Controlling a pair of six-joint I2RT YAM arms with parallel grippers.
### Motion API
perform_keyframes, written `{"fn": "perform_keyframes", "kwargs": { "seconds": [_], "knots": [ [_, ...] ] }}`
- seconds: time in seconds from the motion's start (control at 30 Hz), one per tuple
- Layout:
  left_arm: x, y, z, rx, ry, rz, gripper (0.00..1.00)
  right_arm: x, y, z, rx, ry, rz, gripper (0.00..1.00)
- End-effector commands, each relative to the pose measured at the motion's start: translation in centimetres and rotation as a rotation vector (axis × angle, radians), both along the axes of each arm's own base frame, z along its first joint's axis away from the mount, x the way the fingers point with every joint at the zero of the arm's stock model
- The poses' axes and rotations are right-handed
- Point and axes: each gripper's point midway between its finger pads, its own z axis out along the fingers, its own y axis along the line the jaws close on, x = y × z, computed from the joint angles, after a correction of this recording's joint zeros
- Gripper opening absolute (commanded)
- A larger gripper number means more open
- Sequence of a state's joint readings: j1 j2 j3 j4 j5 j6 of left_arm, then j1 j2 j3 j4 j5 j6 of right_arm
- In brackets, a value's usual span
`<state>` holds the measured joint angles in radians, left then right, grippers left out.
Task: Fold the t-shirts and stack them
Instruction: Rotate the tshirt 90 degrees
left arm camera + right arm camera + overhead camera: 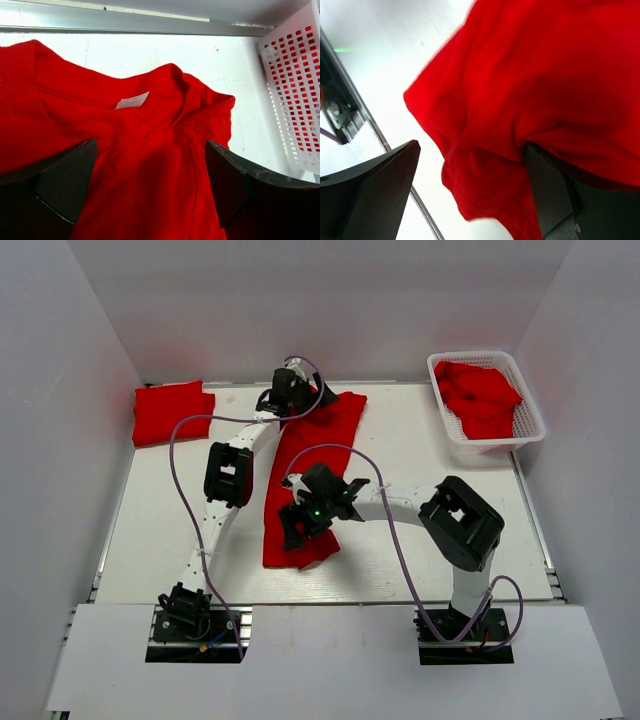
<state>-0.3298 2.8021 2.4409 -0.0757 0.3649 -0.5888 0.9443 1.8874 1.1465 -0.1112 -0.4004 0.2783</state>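
A red t-shirt (312, 475), folded into a long strip, lies down the middle of the table. My left gripper (290, 392) is open over its far end. In the left wrist view (150, 185) the collar and white tag (132, 101) lie just ahead of the spread fingers (65, 185). My right gripper (300, 525) is open at the strip's near end. In the right wrist view (470, 195) the shirt's hem (485, 170) bunches between the jaws, and the right finger lies over the cloth. A folded red t-shirt (172, 412) lies at the far left.
A white lattice basket (530, 405) at the far right holds more crumpled red shirts (480, 395); its wall also shows in the left wrist view (295, 100). White walls enclose the table. A metal rail (150, 22) runs along the far edge.
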Motion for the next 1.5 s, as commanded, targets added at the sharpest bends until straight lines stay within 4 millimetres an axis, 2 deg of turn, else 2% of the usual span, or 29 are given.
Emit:
{"fn": "perform_keyframes", "kwargs": {
  "seconds": [0.0,0.03,0.07,0.1,0.13,0.2,0.23,0.27,0.3,0.43,0.47,0.53,0.6,0.63,0.67,0.7,0.73,0.77,0.8,0.83,0.87,0.9,0.93,1.0,1.03,1.07,1.13,1.23,1.47],
  "knots": [
    [-2.0,1.2,-3.2,0.097,0.129,0.032,1.0,-1.1,-3.3,-0.7,-0.158,0.05,-0.086,0.9],
    [-1.8,1.3,-2.1,0.095,0.112,0.041,1.0,-1.2,-3.8,-0.6,-0.172,0.048,-0.101,0.9],
    [-1.9,1.4,-0.5,0.1,0.096,0.036,1.0,-1.1,-4.2,1.2,-0.155,0.023,-0.118,0.9],
    [-1.6,1.5,0.8,0.112,0.065,0.04,1.0,-1.4,-5.1,1.0,-0.175,0.025,-0.126,0.9],
    [-1.9,1.6,1.7,0.113,0.068,0.04,1.0,-1.0,-5.4,3.1,-0.146,-0.017,-0.155,0.9],
    [-1.8,1.9,4.3,0.128,0.023,0.04,1.0,-1.3,-6.3,4.0,-0.153,-0.027,-0.172,0.9],
    [-1.9,2.0,7.2,0.133,-0.021,0.033,1.0,-0.9,-6.4,5.6,-0.124,-0.063,-0.186,0.9],
    [-2.0,2.3,8.8,0.141,-0.043,0.039,1.0,-1.0,-6.7,6.8,-0.108,-0.076,-0.195,0.9],
    [-2.2,2.8,12.3,0.155,-0.103,0.05,1.0,-0.8,-6.8,8.3,-0.078,-0.103,-0.206,0.9],
    [-3.8,5.0,18.4,0.243,-0.176,0.086,1.0,-0.5,-8.4,10.2,-0.091,-0.148,-0.275,0.9],
    [-5.4,6.1,21.1,0.272,-0.177,0.098,1.0,-0.5,-8.7,10.3,-0.094,-0.152,-0.286,0.9],
    [-7.2,8.4,22.8,0.357,-0.159,0.145,1.0,-0.4,-9.9,11.2,-0.095,-0.175,-0.319,0.9],
    [-11.4,11.5,24.4,0.435,-0.07,0.182,1.0,0.2,-11.1,11.6,-0.109,-0.229,-0.369,0.9],
    [-13.2,12.6,24.5,0.466,-0.028,0.191,1.0,0.4,-11.6,11.6,-0.117,-0.246,-0.392,0.9],
    [-15.2,14.5,22.5,0.541,0.056,0.224,1.0,0.5,-11.9,11.8,-0.117,-0.259,-0.4,0.9],
    [-19.0,16.5,24.1,0.563,0.102,0.265,1.0,0.5,-12.4,11.6,-0.129,-0.266,-0.412,0.9],
    [-21.0,17.7,23.8,0.579,0.143,0.305,1.0,0.3,-12.6,11.2,-0.137,-0.264,-0.413,0.9],
    [-23.9,18.3,19.8,0.613,0.255,0.297,1.0,0.1,-12.7,10.9,-0.143,-0.261,-0.404,0.9],
    [-25.7,18.3,19.1,0.598,0.272,0.265,1.0,0.0,-13.2,10.6,-0.163,-0.26,-0.417,0.9],
    [-28.4,18.5,20.7,0.544,0.245,0.261,1.0,-0.2,-13.5,10.0,-0.183,-0.253,-0.414,0.9],
    [-31.4,18.7,16.7,0.532,0.359,0.244,1.0,-0.3,-13.7,9.7,-0.197,-0.241,-0.43,0.9],
    [-32.8,18.8,16.0,0.513,0.365,0.234,1.0,-0.3,-13.9,9.5,-0.204,-0.241,-0.431,0.9],
    [-35.6,19.3,12.7,0.524,0.447,0.211,1.0,-0.7,-14.0,9.2,-0.205,-0.234,-0.425,0.9],
    [-38.6,19.0,12.5,0.449,0.455,0.188,1.0,-1.1,-14.3,8.7,-0.203,-0.215,-0.433,0.9],
    [-40.6,19.0,9.9,0.45,0.514,0.153,1.0,-1.1,-14.0,8.9,-0.176,-0.224,-0.433,0.9],
    [-41.9,18.2,9.1,0.419,0.54,0.115,1.0,-1.7,-14.4,7.9,-0.188,-0.198,-0.436,0.9],
    [-44.3,18.3,6.8,0.416,0.597,0.089,1.0,-2.4,-13.9,7.4,-0.177,-0.164,-0.417,0.9],
    [-47.3,18.0,4.9,0.4,0.676,0.056,1.0,-3.6,-12.8,6.8,-0.15,-0.11,-0.405,0.9],
    [-49.9,17.2,2.9,0.379,0.713,0.039,1.0,-5.2,-12.1,4.4,-0.236,-0.02,-0.449,0.9]
  ]
}}
